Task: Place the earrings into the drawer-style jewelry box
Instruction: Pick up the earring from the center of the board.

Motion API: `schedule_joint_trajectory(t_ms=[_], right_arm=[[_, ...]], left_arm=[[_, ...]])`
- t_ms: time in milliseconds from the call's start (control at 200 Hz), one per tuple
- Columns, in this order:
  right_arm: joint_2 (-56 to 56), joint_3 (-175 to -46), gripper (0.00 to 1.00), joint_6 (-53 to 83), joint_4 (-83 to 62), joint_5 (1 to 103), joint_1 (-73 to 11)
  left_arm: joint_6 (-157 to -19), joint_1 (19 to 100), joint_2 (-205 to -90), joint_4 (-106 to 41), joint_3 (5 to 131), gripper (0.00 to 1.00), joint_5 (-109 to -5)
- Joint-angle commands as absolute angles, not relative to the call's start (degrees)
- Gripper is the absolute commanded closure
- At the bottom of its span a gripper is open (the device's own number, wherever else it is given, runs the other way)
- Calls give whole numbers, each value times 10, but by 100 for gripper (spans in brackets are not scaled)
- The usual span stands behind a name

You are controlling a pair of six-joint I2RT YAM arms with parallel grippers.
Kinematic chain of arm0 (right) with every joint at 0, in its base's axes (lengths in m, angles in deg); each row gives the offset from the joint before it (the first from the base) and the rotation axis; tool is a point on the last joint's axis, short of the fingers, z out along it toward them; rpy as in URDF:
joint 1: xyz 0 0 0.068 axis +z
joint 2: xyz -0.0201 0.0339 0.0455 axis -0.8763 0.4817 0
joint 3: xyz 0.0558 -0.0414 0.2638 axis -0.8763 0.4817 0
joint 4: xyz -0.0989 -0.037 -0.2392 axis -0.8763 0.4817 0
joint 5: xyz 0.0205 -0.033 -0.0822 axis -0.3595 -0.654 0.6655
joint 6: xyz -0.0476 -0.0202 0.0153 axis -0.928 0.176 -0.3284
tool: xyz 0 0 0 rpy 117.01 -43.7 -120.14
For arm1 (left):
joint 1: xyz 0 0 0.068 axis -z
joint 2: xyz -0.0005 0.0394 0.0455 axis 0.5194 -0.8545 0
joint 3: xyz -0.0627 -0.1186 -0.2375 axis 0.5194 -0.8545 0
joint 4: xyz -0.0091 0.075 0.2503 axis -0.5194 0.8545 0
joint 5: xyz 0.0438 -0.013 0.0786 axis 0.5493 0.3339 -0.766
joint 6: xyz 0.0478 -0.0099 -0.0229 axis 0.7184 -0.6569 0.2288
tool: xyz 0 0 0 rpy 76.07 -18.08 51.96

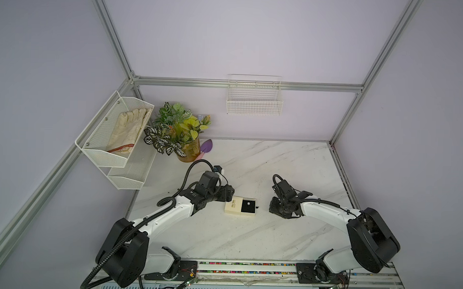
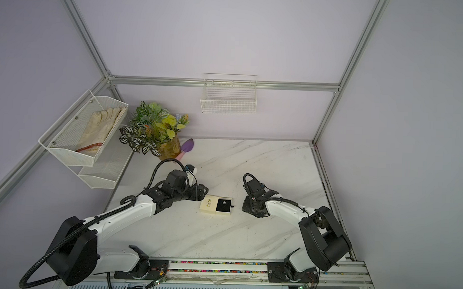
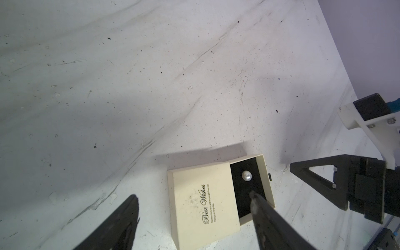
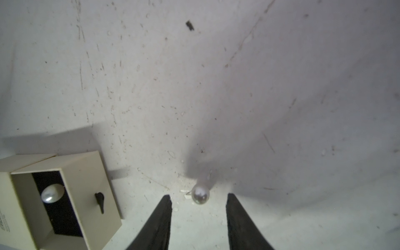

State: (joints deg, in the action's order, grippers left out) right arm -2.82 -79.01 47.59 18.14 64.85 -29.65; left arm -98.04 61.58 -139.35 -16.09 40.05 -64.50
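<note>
- The drawer-style jewelry box [image 1: 240, 207] lay on the counter [image 1: 277, 165], its black-lined tray slid out on the side facing the right jaws.
- One earring [image 3: 247, 175] sat in the tray.
- The other earring [image 4: 200, 194] lay on the counter between the right jaws, which stood spread, not touching it.
- The left jaws stood spread wide and empty, by the box's closed end.

Lid, large script: "Best Wishes", in dark letters on the cream top of the jewelry box [image 3: 194, 207], read from the left wrist view.
Lid, small print beside it: "Remember, you are my angel forever. Happy every day."
Same lettering [image 1: 234, 204] in both top views: too small to read.
</note>
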Motion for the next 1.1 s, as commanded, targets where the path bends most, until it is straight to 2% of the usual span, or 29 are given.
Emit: schedule_joint_trajectory(t_ms=[0,335,1095], right_arm=[[-29,-797,58,511,179,650,-299],[3,-820,65,518,206,650,-299],[51,-844,70,500,215,644,-299]], left_arm=[[-973,616,-1392,-161,400,19,-652],[-972,617,-1399,-163,398,19,-655],[-964,615,-1413,-164,402,19,-657]])
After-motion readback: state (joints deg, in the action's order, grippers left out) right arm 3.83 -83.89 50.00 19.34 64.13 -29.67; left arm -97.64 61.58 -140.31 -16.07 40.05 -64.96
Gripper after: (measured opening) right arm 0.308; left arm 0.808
